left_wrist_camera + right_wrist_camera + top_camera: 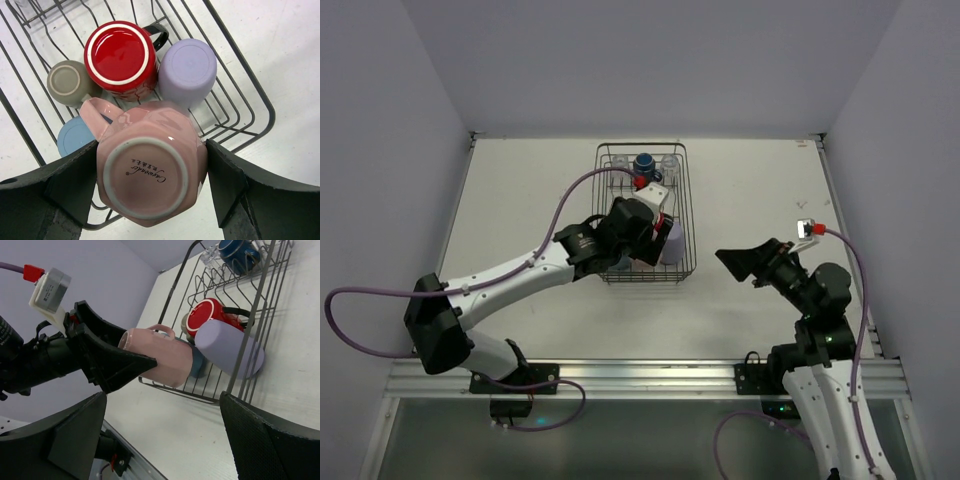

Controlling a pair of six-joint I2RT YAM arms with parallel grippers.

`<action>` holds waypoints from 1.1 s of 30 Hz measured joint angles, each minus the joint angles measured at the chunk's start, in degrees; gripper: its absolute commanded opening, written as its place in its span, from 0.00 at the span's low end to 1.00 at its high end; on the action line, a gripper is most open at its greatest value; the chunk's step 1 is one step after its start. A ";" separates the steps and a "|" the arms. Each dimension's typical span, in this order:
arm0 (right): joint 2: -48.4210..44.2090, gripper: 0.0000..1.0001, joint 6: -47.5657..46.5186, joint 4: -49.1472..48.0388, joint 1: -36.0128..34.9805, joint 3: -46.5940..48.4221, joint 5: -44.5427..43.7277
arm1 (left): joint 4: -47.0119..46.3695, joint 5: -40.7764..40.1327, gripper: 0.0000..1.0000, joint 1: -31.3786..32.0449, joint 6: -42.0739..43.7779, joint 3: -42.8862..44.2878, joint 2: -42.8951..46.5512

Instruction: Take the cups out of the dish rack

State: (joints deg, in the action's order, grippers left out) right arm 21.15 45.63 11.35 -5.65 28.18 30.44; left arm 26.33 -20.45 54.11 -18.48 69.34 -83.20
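Note:
My left gripper (152,175) is shut on a pink mug (150,170), bottom toward the camera, held over the near end of the dish rack (250,85). Below it in the rack stand a red mug (120,55), a lavender cup (187,70), an olive-green cup (67,82) and a light blue cup (75,137), all upside down. The top view shows the left gripper (645,240) over the rack (688,200), with a dark blue cup (644,163) and a clear glass (669,162) at the far end. My right gripper (740,262) is open and empty, right of the rack.
The right wrist view shows the pink mug (160,357) lifted over the rack's near edge (175,390), with bare white table under my right gripper (162,435). White walls close in the table at the back and on both sides.

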 measured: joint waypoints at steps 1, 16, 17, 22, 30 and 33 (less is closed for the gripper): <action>0.02 0.95 1.11 -1.55 -0.15 -0.72 0.63 | 0.37 0.35 0.00 0.00 -0.04 0.20 0.48; 9.22 0.80 12.11 -26.75 -12.94 -8.31 2.08 | -6.80 10.34 0.00 0.00 -8.52 1.55 11.58; 10.08 0.77 12.39 -28.41 -13.81 -8.31 2.08 | -7.89 11.06 0.00 0.00 -9.11 1.14 11.89; 14.58 0.70 13.29 -35.26 -17.81 -8.31 2.12 | -12.22 15.08 0.00 0.00 -12.28 -1.27 12.24; 16.85 0.54 13.25 -42.82 -19.04 -8.68 1.84 | -20.85 20.65 0.00 0.00 -17.92 -7.61 13.40; 18.21 0.49 13.68 -47.50 -19.19 -9.05 2.64 | -26.88 21.99 0.00 -0.15 -21.75 -12.44 15.80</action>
State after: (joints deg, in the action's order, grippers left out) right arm 39.35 59.31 -36.14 -24.84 19.14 33.08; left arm -0.56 1.54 53.95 -40.23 56.90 -67.40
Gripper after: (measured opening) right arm 0.512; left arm 0.828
